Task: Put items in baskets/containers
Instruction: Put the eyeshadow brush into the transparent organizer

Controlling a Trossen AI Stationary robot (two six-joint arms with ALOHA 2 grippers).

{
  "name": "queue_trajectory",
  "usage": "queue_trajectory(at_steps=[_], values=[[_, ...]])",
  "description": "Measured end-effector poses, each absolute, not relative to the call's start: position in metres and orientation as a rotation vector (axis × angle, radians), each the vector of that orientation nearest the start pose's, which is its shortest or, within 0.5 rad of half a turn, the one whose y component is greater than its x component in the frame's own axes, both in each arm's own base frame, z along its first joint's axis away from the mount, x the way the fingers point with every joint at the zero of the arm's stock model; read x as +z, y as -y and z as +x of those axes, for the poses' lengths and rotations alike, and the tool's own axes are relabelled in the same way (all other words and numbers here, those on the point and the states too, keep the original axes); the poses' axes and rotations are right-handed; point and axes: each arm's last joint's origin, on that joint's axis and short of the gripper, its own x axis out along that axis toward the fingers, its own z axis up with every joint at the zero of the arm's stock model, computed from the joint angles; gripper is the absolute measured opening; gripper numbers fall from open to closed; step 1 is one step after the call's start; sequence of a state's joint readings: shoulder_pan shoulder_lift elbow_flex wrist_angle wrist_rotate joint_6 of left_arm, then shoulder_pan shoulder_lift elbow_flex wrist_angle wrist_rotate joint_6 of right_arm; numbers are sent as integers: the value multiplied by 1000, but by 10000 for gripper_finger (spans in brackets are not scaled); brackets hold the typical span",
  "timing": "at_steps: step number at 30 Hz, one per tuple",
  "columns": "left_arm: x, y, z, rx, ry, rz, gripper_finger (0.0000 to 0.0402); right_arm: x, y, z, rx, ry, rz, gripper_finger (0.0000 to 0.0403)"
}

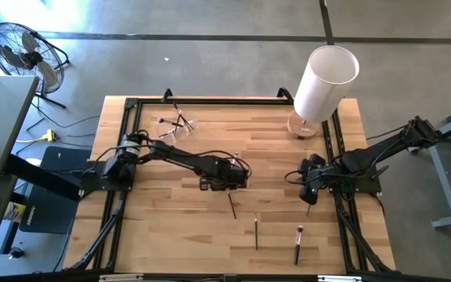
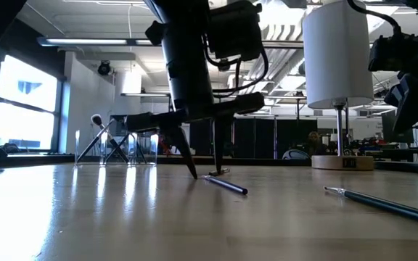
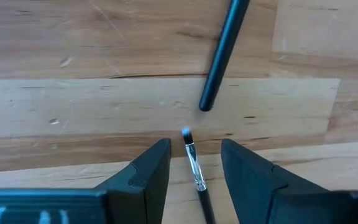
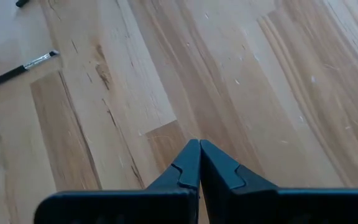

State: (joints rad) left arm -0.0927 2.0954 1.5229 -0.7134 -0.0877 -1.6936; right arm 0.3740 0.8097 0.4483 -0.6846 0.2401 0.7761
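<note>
Two pincers | L pincer point(image 3: 194, 165) released astride brush point(image 3: 196, 177), mid-table | R pincer point(image 4: 199, 163) clenched, nr R edge

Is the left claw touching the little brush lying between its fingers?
Apart. The left wrist view shows the left claw open, with bare wood on both sides of the brush between its fingers.

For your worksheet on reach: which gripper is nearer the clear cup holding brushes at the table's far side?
Left. The left gripper sits mid-table, open over a brush, closer to the clear cup. The right gripper, shut, waits near the table's right edge.
</note>
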Motion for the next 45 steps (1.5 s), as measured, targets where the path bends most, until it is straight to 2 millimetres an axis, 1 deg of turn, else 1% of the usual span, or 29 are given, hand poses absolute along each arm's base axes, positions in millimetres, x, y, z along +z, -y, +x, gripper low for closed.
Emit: queue_trajectory(at_steps=[6, 11, 15, 20, 22, 31, 36, 38, 42, 45], values=[[156, 30, 415, 1088, -927, -1334, 145, 181, -43, 129, -256, -973, 377, 2], [156, 30, 414, 1090, -931, -1335, 138, 181, -43, 130, -260, -971, 375, 4], [155, 30, 414, 1094, -940, -1331, 105, 181, -43, 130, -259, -970, 376, 2], [154, 29, 412, 1089, -974, -1324, 28, 182, -44, 130, -253, -965, 372, 5], [154, 29, 412, 1080, -983, -1309, 8, 182, -44, 130, -253, -965, 372, 6], [154, 30, 410, 1081, -994, -1268, 1, 182, -44, 130, -252, -963, 373, 3], [162, 39, 408, 1072, -943, -1217, 1, 182, -43, 130, -262, -956, 367, 2], [170, 42, 406, 1053, -928, -1220, 1, 182, -43, 131, -262, -956, 367, 1], [195, 53, 400, 1001, -861, -1191, 0, 182, -43, 131, -257, -952, 347, 5], [215, 58, 397, 907, -821, -1123, 0, 182, -43, 131, -267, -942, 334, 6]])
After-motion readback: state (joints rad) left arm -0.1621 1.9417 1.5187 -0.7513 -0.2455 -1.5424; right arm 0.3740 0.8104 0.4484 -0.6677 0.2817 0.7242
